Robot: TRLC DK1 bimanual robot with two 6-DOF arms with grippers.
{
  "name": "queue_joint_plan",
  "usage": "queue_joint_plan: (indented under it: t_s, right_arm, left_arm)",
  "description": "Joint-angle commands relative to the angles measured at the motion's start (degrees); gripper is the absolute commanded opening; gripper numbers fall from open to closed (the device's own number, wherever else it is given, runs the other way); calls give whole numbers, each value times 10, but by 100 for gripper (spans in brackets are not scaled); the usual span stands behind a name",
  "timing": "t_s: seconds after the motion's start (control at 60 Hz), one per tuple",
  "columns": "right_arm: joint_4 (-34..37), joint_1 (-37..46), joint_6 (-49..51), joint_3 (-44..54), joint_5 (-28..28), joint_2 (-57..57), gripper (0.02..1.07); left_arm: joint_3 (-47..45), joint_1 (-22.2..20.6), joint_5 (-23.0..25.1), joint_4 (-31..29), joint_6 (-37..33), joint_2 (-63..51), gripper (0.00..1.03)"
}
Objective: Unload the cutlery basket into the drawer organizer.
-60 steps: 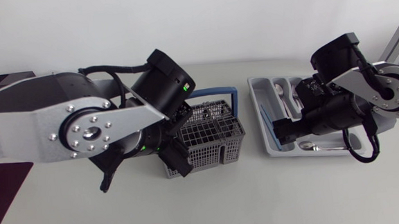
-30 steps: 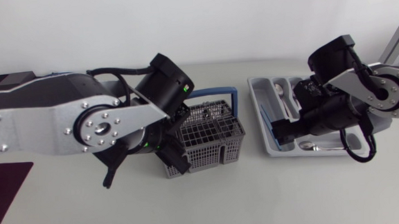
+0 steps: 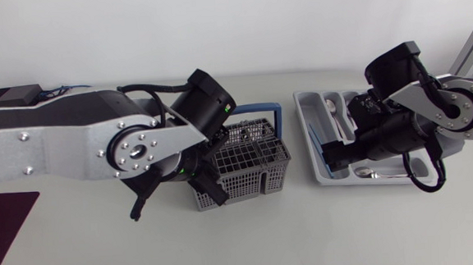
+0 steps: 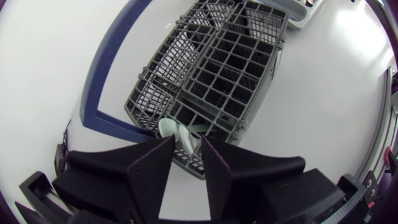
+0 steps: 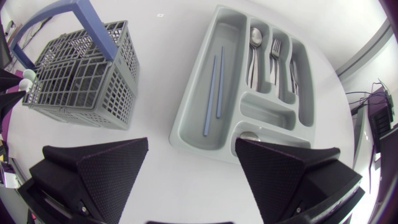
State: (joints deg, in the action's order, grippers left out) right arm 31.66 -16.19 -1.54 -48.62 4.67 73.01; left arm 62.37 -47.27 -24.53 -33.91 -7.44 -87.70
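Logging the head view first: the left claw [image 3: 209, 188] sat at the corner of the cutlery basket [image 3: 250, 160] farthest from the drawer organizer [image 3: 306, 120]. The right claw [image 3: 335, 156] hung directly over the organizer. Basket and organizer stood apart on the table [image 3: 325, 234].

Left wrist view: the left claw was narrow. A pale utensil [image 4: 177, 134] stuck out of the basket cell straight ahead of the claw, with its end lying in the mouth between the tips. Contact from both sides was not evident, so I judged it not yet clamped.
- Risk 1: the claw would catch only the very end of the utensil, so the piece could swivel or slip out on the lift.
- Risk 2: the tips were just beside the basket's grid wall. A wedge catching the rim could drag or tip the basket.
- Risk 3: a slanted pull could jam the utensil in its cell and lift the basket with it.
- Risk 4: the blue handle [image 4: 102, 93] arched beside the claw and could be clipped in a sideways exit.

Right wrist view: the right claw was wide and held nothing. The organizer lay just ahead of it, with blue chopsticks [image 5: 212, 92] in the long compartment and a spoon [image 5: 256, 38] and a fork [image 5: 277, 51] in the narrower ones beyond.
- Risk 5: that arm covered the drop zone, so a carry-over by the left arm could end in contact between the arms or a piece in the wrong compartment.
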Motion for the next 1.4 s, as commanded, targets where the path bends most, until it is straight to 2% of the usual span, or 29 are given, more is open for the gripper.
queue_joint_plan:
  t_s: [0.0,0.083,0.2,0.367,0.433,0.567,0.783,0.95,1.383]
  right_arm:
    - [-1,-10,-14,9,0,6,103]
    - [0,-18,-14,9,-5,4,103]
    - [-1,-27,-9,15,-49,-7,103]
    - [-35,-27,35,46,-189,-57,103]
    - [-55,-27,50,59,-214,-75,103]
    - [-55,-40,102,65,-215,-81,103]
    - [-59,-45,143,70,-269,-81,103]
    - [-96,-64,145,85,-289,-96,103]
    - [-223,-146,156,124,-293,-106,103]
  left_arm:
    - [14,3,-6,5,16,-11,37]
    - [13,4,-6,5,16,-14,31]
    - [11,6,-6,9,17,-19,27]
    - [7,9,-6,15,17,-23,21]
    - [7,11,-6,16,17,-23,21]
    - [6,11,-6,16,17,-23,20]
    - [3,11,-6,16,17,-14,20]
    - [-2,8,-7,16,16,12,20]
    - [-5,4,-15,16,9,62,20]
